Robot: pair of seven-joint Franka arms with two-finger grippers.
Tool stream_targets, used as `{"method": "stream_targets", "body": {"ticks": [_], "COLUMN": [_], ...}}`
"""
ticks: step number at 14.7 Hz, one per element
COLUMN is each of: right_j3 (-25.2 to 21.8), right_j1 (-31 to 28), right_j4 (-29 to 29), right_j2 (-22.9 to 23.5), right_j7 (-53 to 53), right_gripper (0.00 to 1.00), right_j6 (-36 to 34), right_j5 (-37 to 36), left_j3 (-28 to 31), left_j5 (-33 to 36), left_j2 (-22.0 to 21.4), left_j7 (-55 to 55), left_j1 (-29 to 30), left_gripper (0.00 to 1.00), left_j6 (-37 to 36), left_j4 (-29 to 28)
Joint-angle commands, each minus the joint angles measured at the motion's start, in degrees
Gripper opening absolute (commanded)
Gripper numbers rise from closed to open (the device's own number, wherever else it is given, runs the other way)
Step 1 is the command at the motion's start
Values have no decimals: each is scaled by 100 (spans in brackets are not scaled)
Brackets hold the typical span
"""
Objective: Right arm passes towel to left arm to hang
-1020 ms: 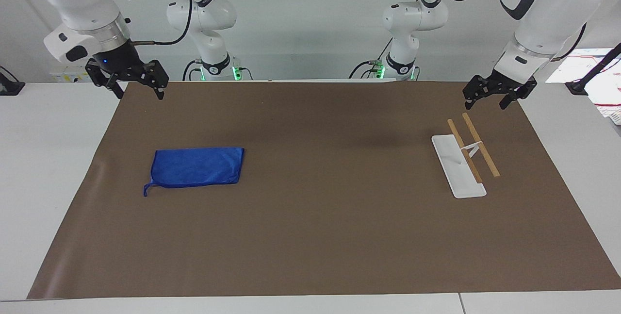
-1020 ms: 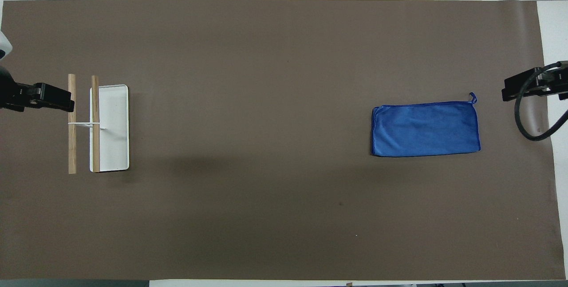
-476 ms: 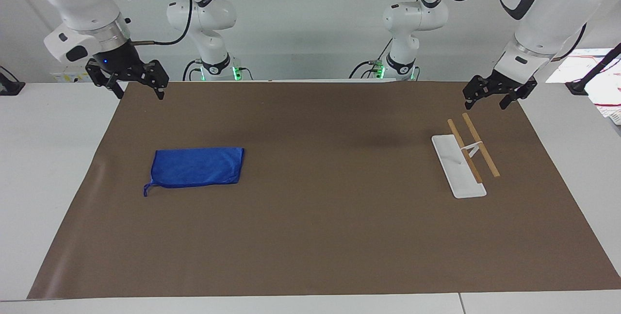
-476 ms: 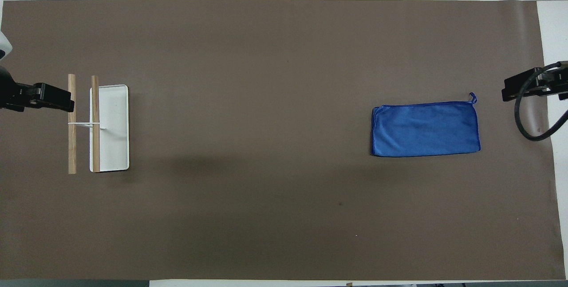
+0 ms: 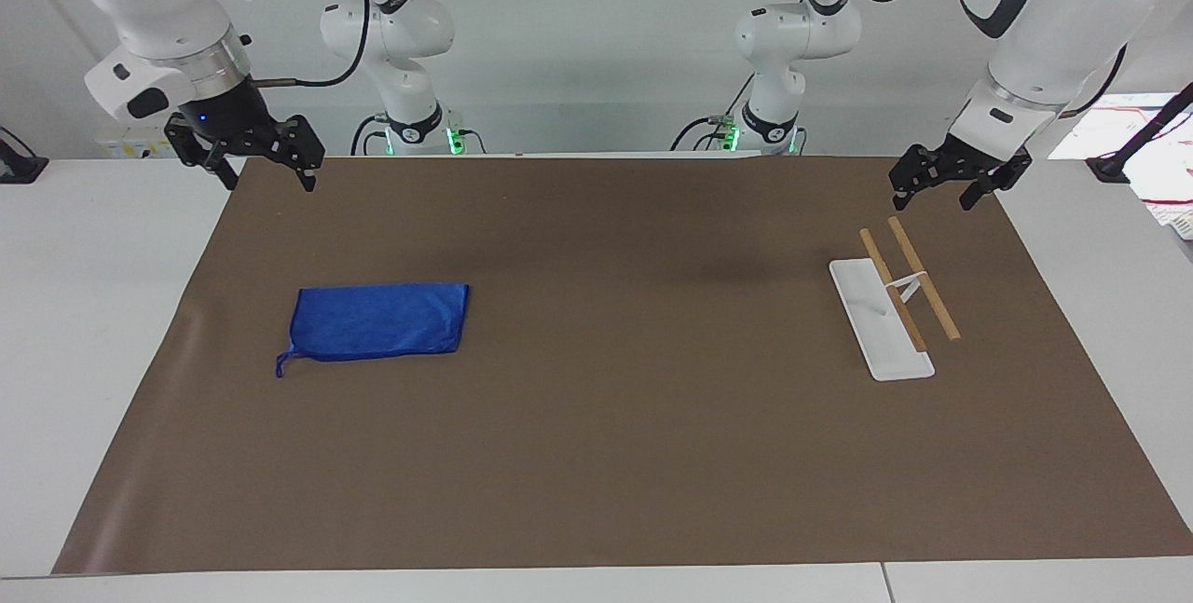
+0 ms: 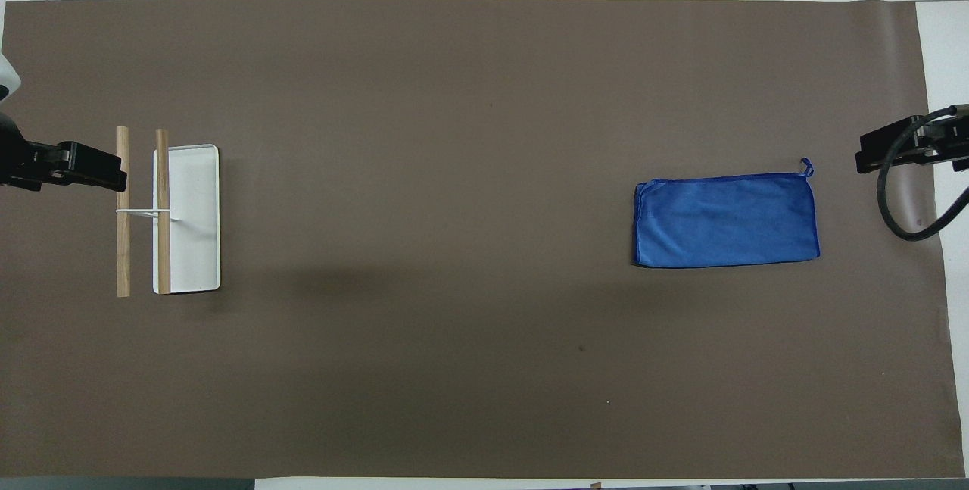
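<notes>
The bright blue towel [image 5: 377, 321] lies folded flat on the brown mat [image 5: 606, 454] toward the right arm's end, its cord loop [image 5: 283, 364] at one corner. It also shows in the overhead view [image 6: 725, 220]. My right gripper [image 5: 267, 182] hangs open and empty in the air over the mat's edge at that end, apart from the towel. My left gripper [image 5: 932, 202] hangs open and empty over the mat's edge at the left arm's end, above the rack's end and not touching it.
A towel rack with a white base [image 5: 876, 333] and two wooden rails [image 5: 918, 277] stands on the mat at the left arm's end; the overhead view shows its base [image 6: 195, 248]. Two more white arms stand at the table's back edge.
</notes>
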Motion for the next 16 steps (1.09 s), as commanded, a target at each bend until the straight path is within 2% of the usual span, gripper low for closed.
{"method": "stream_targets", "body": {"ticks": [1,3,5,6,10,14,16], "right_j3": [8,8,-1,-1,-1,-1,-1], "right_j1": [-9,-79,-175,-176,-193,-211,-254], "right_j4": [-945,-1579,-2799,-3213,-3454,-4217,-4377], "right_j2": [-429,-667,-1080,-1090,-328,25,148], "right_j7": [53,53,-96,-262,-360,-834,-939], "right_gripper": [100,100,100,100,100,100,100], "right_j6": [709,1247,2492,2976,3726,5035,5275], "right_j5": [93,101,101,101,276,453,453], "left_j3": [-18,-18,-18,-18,-18,-18,-18], "left_j5": [102,102,102,102,102,102,102], "left_j2": [-76,-76,-76,-76,-76,-76,-76], "left_j7": [-48,-48,-48,-48,-48,-48,-48], "left_j1": [33,25,25,25,33,25,25], "left_gripper": [100,100,100,100,100,100,100], "left_j6": [20,20,20,20,20,20,20], "left_j4": [-82,-82,-82,-82,-82,-82,-82]}}
